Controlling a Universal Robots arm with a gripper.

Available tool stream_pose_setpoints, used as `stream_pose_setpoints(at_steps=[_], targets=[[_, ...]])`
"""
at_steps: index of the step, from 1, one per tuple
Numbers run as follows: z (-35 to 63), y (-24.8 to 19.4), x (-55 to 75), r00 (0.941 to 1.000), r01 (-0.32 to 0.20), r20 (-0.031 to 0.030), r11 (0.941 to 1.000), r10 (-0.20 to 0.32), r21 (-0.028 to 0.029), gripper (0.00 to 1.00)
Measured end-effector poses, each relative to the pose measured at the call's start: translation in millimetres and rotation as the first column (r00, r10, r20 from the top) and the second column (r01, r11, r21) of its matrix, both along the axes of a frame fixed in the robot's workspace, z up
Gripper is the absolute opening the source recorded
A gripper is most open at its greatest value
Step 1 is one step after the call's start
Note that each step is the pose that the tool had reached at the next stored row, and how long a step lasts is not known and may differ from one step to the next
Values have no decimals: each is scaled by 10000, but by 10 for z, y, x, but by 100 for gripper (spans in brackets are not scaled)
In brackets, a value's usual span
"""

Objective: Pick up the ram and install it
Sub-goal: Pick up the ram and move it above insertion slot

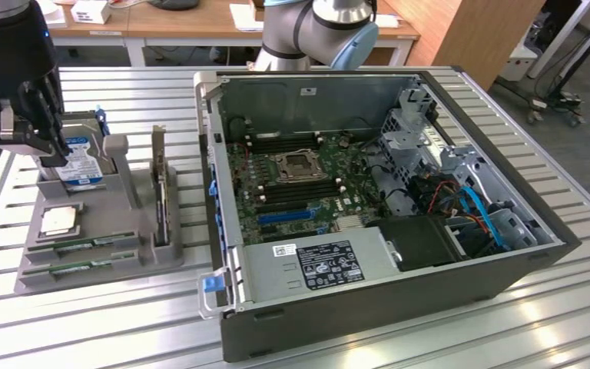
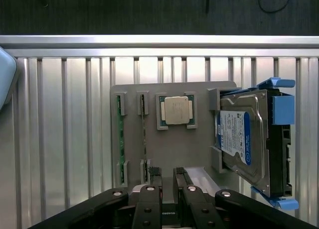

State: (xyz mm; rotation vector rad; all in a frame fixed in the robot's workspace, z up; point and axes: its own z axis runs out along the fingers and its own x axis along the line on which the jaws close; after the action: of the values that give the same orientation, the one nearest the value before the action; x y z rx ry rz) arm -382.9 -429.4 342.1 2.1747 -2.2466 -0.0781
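Approach step: the hand (image 2: 167,176), partly spread and seemingly empty, hovers above the holder (image 2: 195,149); gripping the ram (image 2: 119,139) at its edge needs alignment.

Exterior view's lower left: open room above the ram (image 1: 80,245); an upright card (image 1: 159,184) stands close on its right, the hard drive (image 1: 82,171) behind it, toward the frame's top

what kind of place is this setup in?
Probably a robotics lab: an open computer case on a slatted metal table, a grey tray of spare parts beside it, wooden desks behind.
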Motion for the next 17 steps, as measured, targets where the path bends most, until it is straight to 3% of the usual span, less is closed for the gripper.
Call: stream_pose_setpoints(at_steps=[11,17], targets=[[-2,0,0,10000,0,1,10000,0,1,31],[-3,-44,0,10000,0,0,10000,0,-4,31]])
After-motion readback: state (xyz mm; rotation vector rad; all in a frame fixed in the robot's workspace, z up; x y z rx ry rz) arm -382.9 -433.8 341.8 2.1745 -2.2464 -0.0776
